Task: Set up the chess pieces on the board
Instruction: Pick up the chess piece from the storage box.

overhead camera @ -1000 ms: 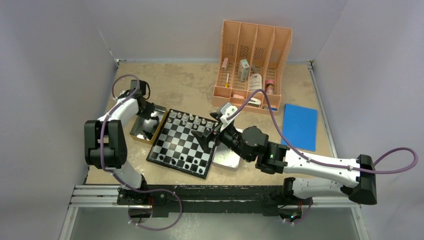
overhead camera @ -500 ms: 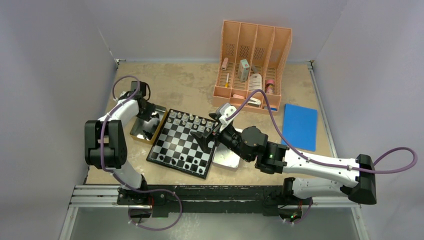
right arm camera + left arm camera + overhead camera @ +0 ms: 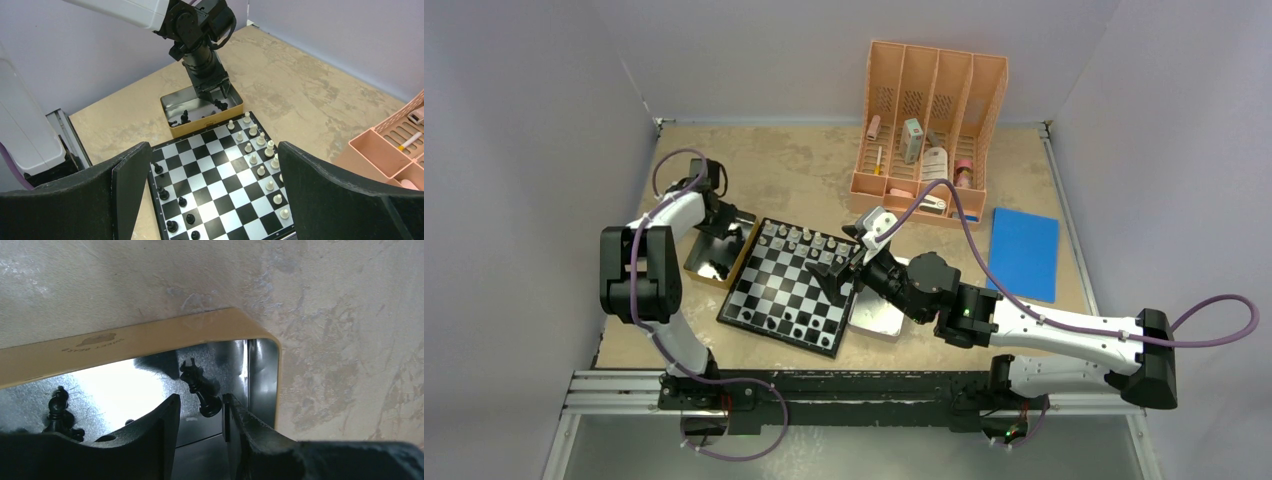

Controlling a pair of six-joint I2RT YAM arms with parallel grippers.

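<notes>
The board [image 3: 776, 283] lies mid-table, with white chess pieces [image 3: 799, 238] along its far rows and black ones [image 3: 794, 325] near its front edge. My left gripper [image 3: 721, 232] reaches into a gold-sided tin [image 3: 709, 268] left of the board. In the left wrist view it [image 3: 200, 397] is open; a black piece [image 3: 197, 385] lies on the tin floor just beyond the tips, its base close to the right finger, and another black piece [image 3: 57, 405] lies at the left. My right gripper [image 3: 836, 268] hovers wide open and empty over the board's right edge [image 3: 214, 150].
A silver tray [image 3: 879, 318] sits under my right arm, right of the board. A peach organizer [image 3: 929, 120] with small items stands at the back, and a blue pad [image 3: 1024, 253] lies at the right. Walls enclose the table.
My left gripper has opened wider and moved down a little. The right arm has not moved.
</notes>
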